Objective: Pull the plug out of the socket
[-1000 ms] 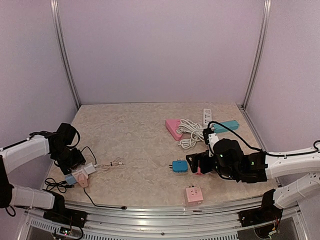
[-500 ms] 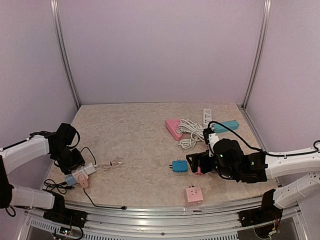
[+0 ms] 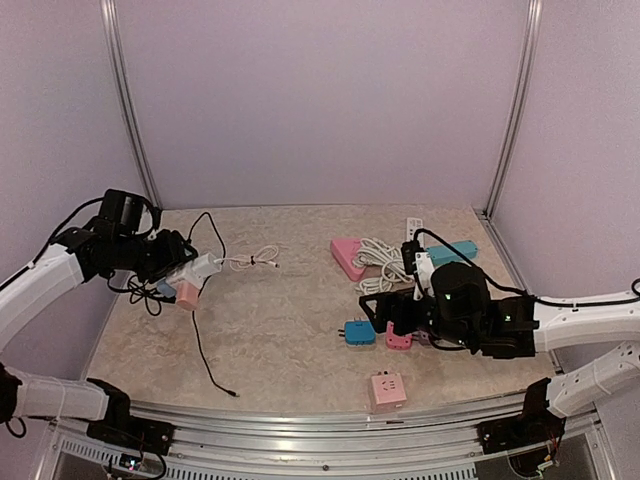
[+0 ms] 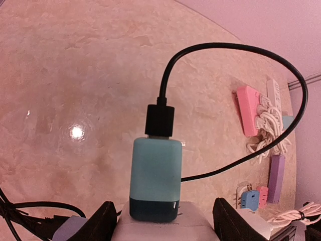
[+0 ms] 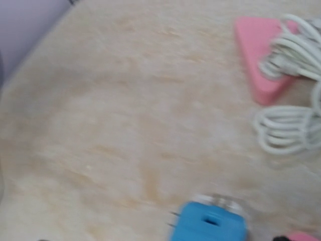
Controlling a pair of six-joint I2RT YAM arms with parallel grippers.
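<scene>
1. Teal is the colour of the plug (image 4: 155,178) I have to pull. It sits in the white socket block (image 4: 195,227). Its black wire (image 4: 225,46) loops away toward 12 o'clock in the left wrist view.
2. My left claw (image 3: 175,265) pinches the white socket block from both sides.
3. A second ago that claw was down low, near 8 o'clock on the table (image 3: 290,300). Now it has lifted the block up into the air, near 10 o'clock. The wires hang down from it.
4. My right claw (image 3: 378,318) is spread wide and I see nothing in it. It hangs near 4 o'clock, over a small blue adapter (image 3: 358,332). It has slid a little toward 9 o'clock. Its own camera is blurry.
5. What this means: the block is held up but still moving, so the plug can be pulled once it is steady. But the plug is not out yet, and my right claw is well apart from it. I think the right claw must cross over and grab the teal plug next.
</scene>
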